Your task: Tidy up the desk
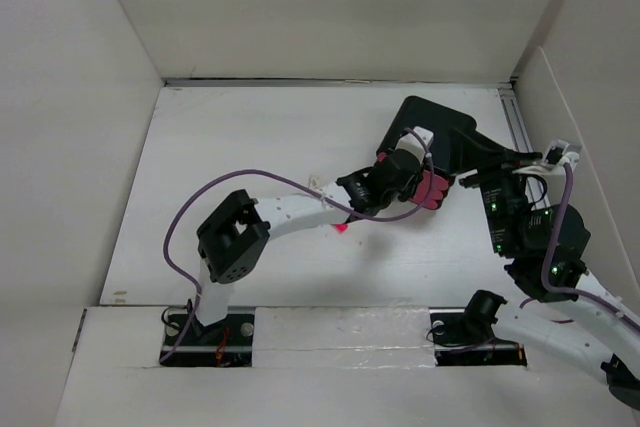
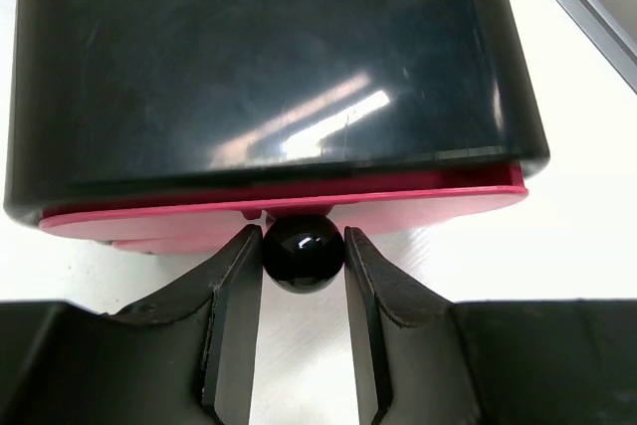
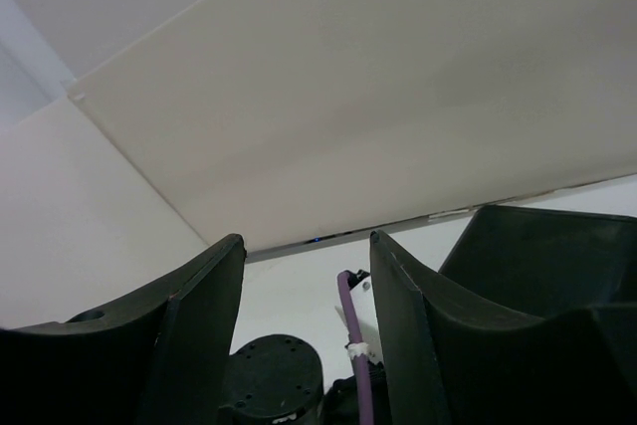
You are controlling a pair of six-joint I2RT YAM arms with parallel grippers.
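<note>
Glossy black, the round knob (image 2: 304, 258) sits pinched between the fingers of the left gripper (image 2: 303, 238). Both pads touch its sides, so the jaws are closed onto it with only the ball's width between them. The knob belongs to a pink drawer (image 2: 299, 208), whose front stands a little proud of the black cabinet (image 2: 269, 67) above it. Whether the drawer is on its way in or out cannot be told.

The right gripper (image 3: 307, 246) holds nothing. Its jaws stand well apart and face the far wall (image 3: 398, 97), with a purple cable (image 3: 345, 311) below them. From overhead it hangs just beside the cabinet's right side.

The desk (image 1: 250, 137) spreads white under everything, with the cabinet toward its far right. A small pink scrap (image 1: 342, 229) lies under the left arm. It looks like the only loose thing left out, so the tidying seems well along. What remains is probably settling this drawer and dealing with that scrap. The left arm overhangs the scrap, and the right arm crowds the cabinet's flank.
</note>
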